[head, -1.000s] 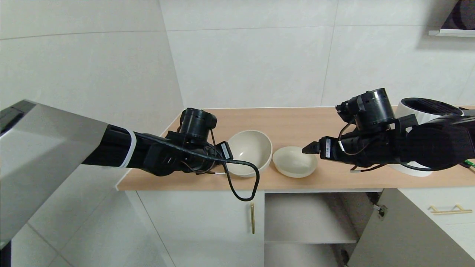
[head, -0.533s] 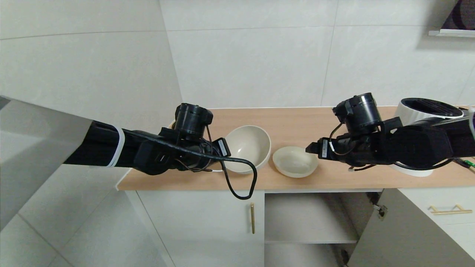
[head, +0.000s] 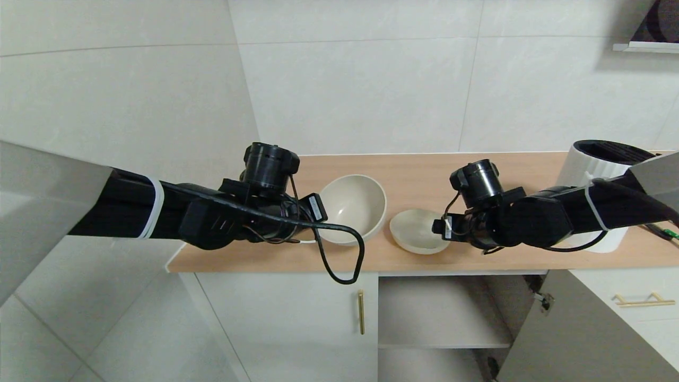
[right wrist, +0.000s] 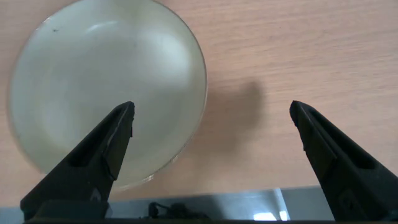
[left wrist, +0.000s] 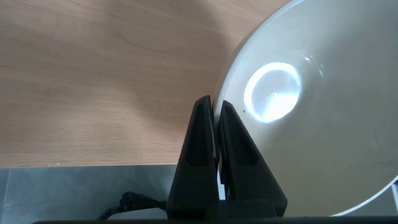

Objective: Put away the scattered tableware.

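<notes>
Head view: a pale wooden surface runs along a white tiled wall, with two black robot arms reaching over it from either side. Near the middle sits a large, deep cream bowl, tilted so the rim on the left arm's side is raised. The left tool is clenched on that raised rim; the left wrist view shows one finger inside the bowl and one outside, pinched together on the edge. Just beside the bowl, toward the right arm, a small shallow cream dish lies flat on the surface. The right tool hangs at the dish's edge with its fingers spread wide and gripping nothing; in the right wrist view one finger is over the dish and the other over bare wood. A white cylindrical container with a dark top stands farther right. Below the surface, a white cabinet stands open, showing a shelf.

The step in hand appears to be picking up both pieces. Next, the right tool likely needs to lower and close across the dish's rim, then both pieces can be lifted and carried down to the open cabinet.
</notes>
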You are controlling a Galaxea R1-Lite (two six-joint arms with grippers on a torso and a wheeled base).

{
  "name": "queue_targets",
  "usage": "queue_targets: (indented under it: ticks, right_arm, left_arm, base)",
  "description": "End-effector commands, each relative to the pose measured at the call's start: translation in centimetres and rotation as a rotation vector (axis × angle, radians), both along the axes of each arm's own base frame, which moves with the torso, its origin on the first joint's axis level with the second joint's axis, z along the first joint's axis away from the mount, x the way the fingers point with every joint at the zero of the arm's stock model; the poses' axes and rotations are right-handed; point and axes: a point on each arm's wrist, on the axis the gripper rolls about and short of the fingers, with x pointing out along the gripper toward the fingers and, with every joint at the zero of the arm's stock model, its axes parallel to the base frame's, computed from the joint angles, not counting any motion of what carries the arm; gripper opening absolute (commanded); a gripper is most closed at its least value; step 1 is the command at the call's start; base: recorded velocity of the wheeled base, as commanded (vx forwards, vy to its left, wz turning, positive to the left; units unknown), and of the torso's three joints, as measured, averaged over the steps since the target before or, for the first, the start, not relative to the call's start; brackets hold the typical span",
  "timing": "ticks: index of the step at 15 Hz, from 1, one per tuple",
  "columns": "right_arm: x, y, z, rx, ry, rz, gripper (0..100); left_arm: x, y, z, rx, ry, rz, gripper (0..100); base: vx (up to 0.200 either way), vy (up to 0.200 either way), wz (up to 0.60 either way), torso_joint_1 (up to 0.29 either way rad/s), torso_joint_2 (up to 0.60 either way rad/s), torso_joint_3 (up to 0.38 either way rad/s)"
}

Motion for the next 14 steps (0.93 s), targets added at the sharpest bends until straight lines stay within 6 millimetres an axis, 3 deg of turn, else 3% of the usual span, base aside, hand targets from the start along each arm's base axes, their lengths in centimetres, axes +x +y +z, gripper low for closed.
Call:
queue_targets:
  ticks: [1, 8, 9, 14]
  right_arm:
    - [0.62, 0.16, -1.07, -0.004, 0.010, -0.004, 100]
    - [1.02, -0.14, -1.54, -0.007, 0.017, -0.016, 100]
    - [1.08, -0.10, -1.62, -0.004, 0.017, -0.016, 0]
    - [1.15, -0.06, -1.49, 0.008, -0.001, -0.014, 0]
  left_arm:
    - [-0.08, 0.04, 0.24, -0.002, -0.005, 0.001, 0]
    - [-0.08, 0.04, 0.24, -0.002, -0.005, 0.001, 0]
    - [-0.08, 0.04, 0.24, -0.002, -0.005, 0.001, 0]
    - [-0.10, 0.05, 0.30, -0.003, -0.006, 0.001, 0]
  base:
    - [0.000, 0.000, 0.00, 0.000, 0.00, 0.000]
    - [0.000, 0.000, 0.00, 0.000, 0.00, 0.000]
    - [0.000, 0.000, 0.00, 0.000, 0.00, 0.000]
    - [0.000, 0.000, 0.00, 0.000, 0.00, 0.000]
